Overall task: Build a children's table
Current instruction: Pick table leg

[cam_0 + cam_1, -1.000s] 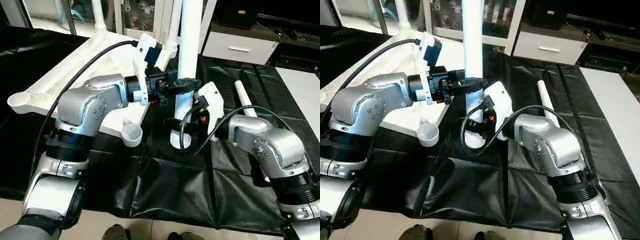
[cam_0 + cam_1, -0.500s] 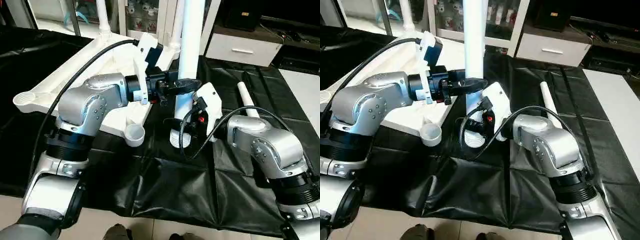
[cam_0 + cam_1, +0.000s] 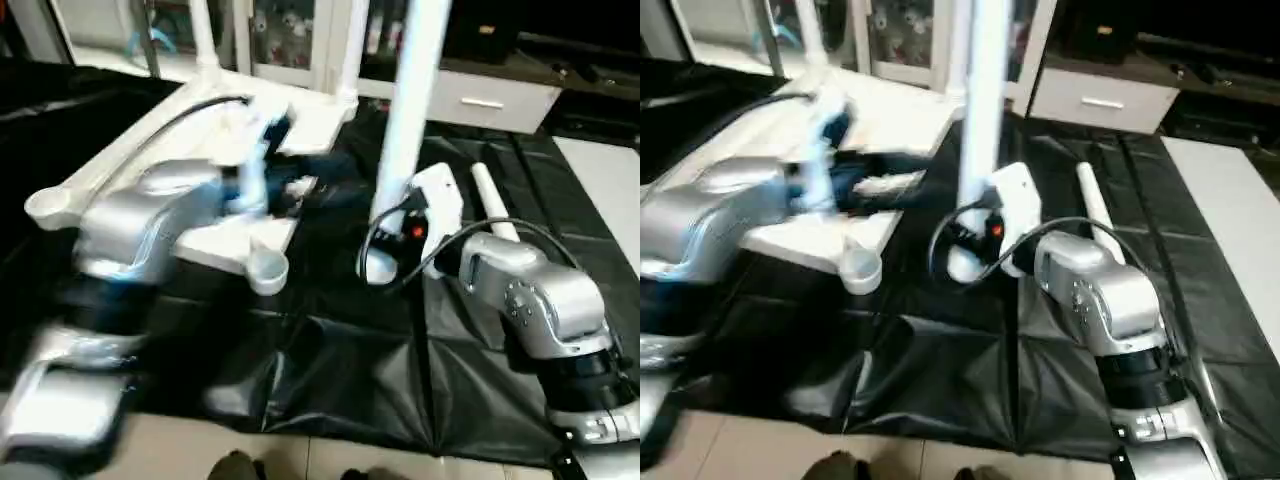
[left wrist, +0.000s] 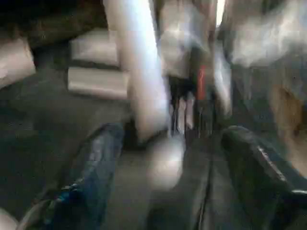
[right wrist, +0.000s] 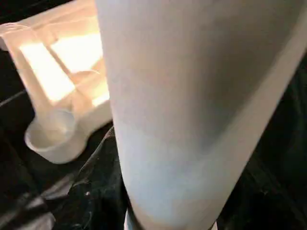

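The white table top (image 3: 130, 150) lies upside down on the left, with two legs (image 3: 205, 30) standing in its far sockets and an empty corner socket (image 3: 265, 272) nearest me. A third white leg (image 3: 405, 120) is held almost upright just above the black mat, its wide end (image 3: 965, 262) down. My right gripper (image 3: 392, 238) is shut on its lower part, mostly hidden behind the white wrist housing. My left gripper (image 4: 177, 167) is open, drawn back left of this leg (image 4: 139, 72) and blurred by motion. A fourth leg (image 3: 490, 200) lies on the mat behind my right arm.
A black mat (image 3: 330, 370) covers the floor under the work. A white drawer cabinet (image 3: 480, 100) and glass-fronted shelves (image 3: 290, 25) stand at the back. A person's shoes (image 3: 230, 465) show at the near edge.
My left gripper has let go of the upright leg and swung back to the left. The right gripper has carried the leg a little to the right.
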Robot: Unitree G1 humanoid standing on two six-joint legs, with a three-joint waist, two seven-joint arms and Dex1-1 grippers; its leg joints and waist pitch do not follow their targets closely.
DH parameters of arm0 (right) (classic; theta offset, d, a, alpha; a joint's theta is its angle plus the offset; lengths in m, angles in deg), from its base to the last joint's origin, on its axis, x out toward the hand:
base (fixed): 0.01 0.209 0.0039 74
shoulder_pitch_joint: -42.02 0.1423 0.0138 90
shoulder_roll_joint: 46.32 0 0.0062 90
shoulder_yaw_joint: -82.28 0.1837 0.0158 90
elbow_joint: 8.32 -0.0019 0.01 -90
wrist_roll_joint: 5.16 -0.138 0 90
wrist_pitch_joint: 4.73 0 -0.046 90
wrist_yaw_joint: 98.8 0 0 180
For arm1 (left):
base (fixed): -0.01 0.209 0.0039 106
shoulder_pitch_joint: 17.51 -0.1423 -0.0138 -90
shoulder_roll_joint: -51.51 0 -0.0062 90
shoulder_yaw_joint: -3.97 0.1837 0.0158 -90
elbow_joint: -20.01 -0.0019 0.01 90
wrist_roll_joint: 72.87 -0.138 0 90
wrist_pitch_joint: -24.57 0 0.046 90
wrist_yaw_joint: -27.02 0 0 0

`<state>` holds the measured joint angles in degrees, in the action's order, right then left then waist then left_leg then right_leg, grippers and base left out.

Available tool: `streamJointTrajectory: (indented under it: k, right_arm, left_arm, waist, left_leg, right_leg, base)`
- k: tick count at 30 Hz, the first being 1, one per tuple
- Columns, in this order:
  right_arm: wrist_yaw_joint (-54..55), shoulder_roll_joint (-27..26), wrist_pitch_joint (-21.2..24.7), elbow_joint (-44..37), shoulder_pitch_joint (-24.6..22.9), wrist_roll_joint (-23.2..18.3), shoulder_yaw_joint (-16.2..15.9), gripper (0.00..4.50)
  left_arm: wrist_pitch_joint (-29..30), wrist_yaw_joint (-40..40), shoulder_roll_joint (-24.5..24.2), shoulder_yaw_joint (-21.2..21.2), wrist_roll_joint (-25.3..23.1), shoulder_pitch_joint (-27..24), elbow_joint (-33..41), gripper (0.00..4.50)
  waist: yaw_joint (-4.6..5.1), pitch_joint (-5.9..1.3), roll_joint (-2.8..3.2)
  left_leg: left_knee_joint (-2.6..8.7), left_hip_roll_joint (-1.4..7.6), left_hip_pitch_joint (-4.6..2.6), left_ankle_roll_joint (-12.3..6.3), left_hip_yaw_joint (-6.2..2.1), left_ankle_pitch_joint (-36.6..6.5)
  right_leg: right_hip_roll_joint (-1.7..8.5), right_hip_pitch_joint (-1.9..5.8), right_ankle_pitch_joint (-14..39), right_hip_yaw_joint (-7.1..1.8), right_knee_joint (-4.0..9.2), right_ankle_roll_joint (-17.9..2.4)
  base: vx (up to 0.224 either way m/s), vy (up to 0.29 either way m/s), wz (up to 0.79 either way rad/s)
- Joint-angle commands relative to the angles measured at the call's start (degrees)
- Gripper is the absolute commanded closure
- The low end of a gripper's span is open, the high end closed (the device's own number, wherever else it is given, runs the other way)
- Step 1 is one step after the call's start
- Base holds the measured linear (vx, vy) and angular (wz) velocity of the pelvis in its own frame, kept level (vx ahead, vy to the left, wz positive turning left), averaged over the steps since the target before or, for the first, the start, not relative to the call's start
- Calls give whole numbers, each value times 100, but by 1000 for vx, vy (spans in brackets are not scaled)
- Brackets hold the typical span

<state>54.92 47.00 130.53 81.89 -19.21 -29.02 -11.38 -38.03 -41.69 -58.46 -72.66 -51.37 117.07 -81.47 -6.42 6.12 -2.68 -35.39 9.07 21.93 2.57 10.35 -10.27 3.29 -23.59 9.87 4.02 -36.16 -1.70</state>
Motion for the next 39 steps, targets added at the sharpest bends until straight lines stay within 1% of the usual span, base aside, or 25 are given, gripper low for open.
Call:
streamJointTrajectory:
  k: [1,2,3,4,5,6,7,8,10,11,12,13,15,17,18,20,23,25,28,29,30,31,34,35,39]
  right_arm:
    - [-60,63,-17,-223,-58,-14,117,261]
    - [-256,125,95,-544,-217,-157,77,261]
    - [-284,132,113,-589,-240,-178,71,261]
    - [-284,132,113,-589,-240,-178,71,261]
    - [-411,179,179,-772,-338,-254,8,261]
    - [-441,193,188,-809,-359,-271,-12,261]
    - [-441,193,188,-809,-359,-271,-12,261]
    - [-483,210,194,-860,-385,-304,-41,262]
    - [-534,224,197,-928,-420,-337,-86,262]
    - [-562,228,198,-968,-439,-336,-110,262]
    - [-566,223,200,-981,-444,-332,-111,262]
    - [-570,219,201,-995,-449,-327,-113,262]
    - [-574,204,224,-1055,-467,-313,-111,262]
    - [-584,200,244,-1103,-489,-305,-112,262]
    - [-591,202,252,-1122,-498,-304,-111,262]
    - [-603,229,269,-1170,-527,-325,-135,262]
    - [-611,258,281,-1212,-551,-345,-152,262]
    - [-613,256,286,-1221,-554,-342,-150,262]
    - [-643,272,290,-1240,-563,-336,-151,262]
    - [-666,282,293,-1250,-558,-336,-156,262]
    - [-673,285,296,-1253,-554,-336,-157,262]
    - [-675,288,300,-1260,-552,-337,-155,262]
    - [-684,297,301,-1269,-550,-334,-158,262]
    - [-694,304,298,-1266,-545,-332,-157,262]
    - [-727,311,275,-1248,-535,-304,-157,262]
  left_arm:
    - [-359,-350,-228,427,-584,-45,-286,69]
    - [-684,-479,-486,747,-1037,-86,-819,69]
    - [-727,-491,-513,784,-1093,-91,-902,69]
    - [-727,-491,-513,784,-1093,-91,-902,69]
    - [-1067,-477,-555,960,-1412,-85,-1351,69]
    - [-1200,-441,-550,1013,-1527,-64,-1488,69]
    - [-1200,-441,-550,1013,-1527,-64,-1488,69]
    - [-1393,-409,-521,1051,-1644,-17,-1683,69]
    - [-1644,-185,-407,1074,-1814,124,-2112,69]
    - [-1982,54,-315,1177,-2082,266,-2546,69]
    - [-2071,148,-291,1214,-2180,304,-2672,69]
    - [-2176,262,-263,1258,-2294,344,-2806,69]
    - [-2390,547,-158,1318,-2521,435,-3146,69]
    - [-2485,639,-107,1360,-2629,473,-3315,69]
    - [-2509,653,-92,1381,-2668,484,-3371,69]
    - [-2643,598,-87,1479,-2822,484,-3510,69]
    - [-2781,550,-36,1519,-2948,526,-3769,69]
    - [-2922,594,12,1516,-3009,562,-3967,99]
    - [-3053,572,95,1481,-3078,611,-4215,112]
    - [-3046,431,125,1447,-3041,625,-4279,126]
    - [-3033,351,128,1435,-3012,624,-4270,150]
    - [-3043,283,137,1417,-3011,632,-4288,154]
    - [-3041,79,148,1383,-2985,638,-4308,164]
    - [-3059,-86,165,1364,-2962,644,-4329,178]
    - [-3050,-339,186,1365,-2976,649,-4350,221]
  waist:
    - [-12,-569,108]
    - [-17,-572,166]
    - [-25,-565,163]
    - [-13,-582,161]
    - [-16,-584,171]
    - [-27,-566,175]
    - [-23,-569,172]
    - [-25,-574,182]
    - [-34,-566,171]
    - [-37,-563,168]
    - [-55,-574,161]
    - [-55,-568,171]
    - [-44,-569,164]
    - [-38,-574,158]
    - [-36,-576,172]
    - [-34,-571,175]
    - [-29,-562,170]
    - [-33,-549,170]
    - [-38,-538,170]
    - [-34,-525,167]
    - [-32,-524,166]
    - [-29,-525,158]
    - [-29,-535,165]
    - [-26,-537,160]
    - [-28,-538,156]
  left_leg:
    - [462,382,-147,284,-184,-861]
    - [463,394,-162,342,-192,-950]
    - [473,408,-178,350,-186,-1055]
    - [474,417,-171,373,-191,-1053]
    - [480,431,-175,401,-201,-1078]
    - [482,432,-193,403,-194,-1170]
    - [488,432,-184,419,-202,-1188]
    - [492,447,-192,443,-212,-1241]
    - [482,439,-190,451,-207,-1318]
    - [481,430,-181,439,-200,-1310]
    - [479,432,-178,427,-216,-1281]
    - [484,434,-169,416,-222,-1263]
    - [485,442,-172,431,-226,-1286]
    - [482,447,-164,422,-229,-1229]
    - [476,446,-165,413,-227,-1210]
    - [479,452,-173,396,-224,-1215]
    - [477,445,-173,391,-218,-1248]
    - [483,446,-182,391,-221,-1342]
    - [486,455,-198,400,-232,-1468]
    - [498,462,-195,404,-242,-1518]
    - [499,465,-210,417,-247,-1577]
    - [504,471,-211,422,-251,-1573]
    - [500,472,-213,416,-244,-1464]
    - [500,472,-205,412,-237,-1400]
    - [493,466,-202,396,-229,-1366]
  right_leg:
    - [547,345,1162,-378,427,-812]
    - [579,328,1314,-379,427,-774]
    - [580,314,1397,-386,436,-734]
    - [592,325,1341,-383,405,-774]
    - [602,318,1337,-375,399,-821]
    - [599,289,1387,-379,434,-832]
    - [606,304,1387,-378,427,-854]
    - [627,299,1346,-376,423,-944]
    - [645,310,1395,-381,433,-996]
    - [643,316,1408,-386,443,-987]
    - [657,330,1430,-388,435,-940]
    - [655,331,1444,-386,447,-927]
    - [650,325,1412,-383,437,-927]
    - [665,335,1333,-383,426,-971]
    - [665,333,1292,-384,424,-1000]
    - [663,324,1203,-387,426,-1045]
    - [663,326,1206,-388,431,-1072]
    - [669,318,1358,-388,461,-1078]
    - [687,311,1569,-391,479,-1057]
    - [699,317,1672,-392,488,-1032]
    - [703,311,1780,-393,497,-1015]
    - [705,313,1780,-393,493,-1015]
    - [701,308,1592,-395,478,-1069]
    - [698,314,1408,-395,457,-1132]
    - [707,327,1353,-397,450,-1180]
  base:
    - [0,0,0]
    - [0,0,0]
    - [0,0,0]
    - [0,0,0]
    - [0,0,0]
    - [0,0,0]
    - [0,0,0]
    - [0,0,0]
    - [0,0,0]
    - [0,0,0]
    - [0,0,0]
    - [0,0,0]
    - [0,0,0]
    - [0,0,0]
    - [0,0,0]
    - [0,0,0]
    - [0,0,0]
    - [0,0,0]
    - [0,0,0]
    - [0,0,0]
    - [0,0,0]
    - [0,0,0]
    - [0,0,0]
    - [0,0,0]
    - [0,0,0]
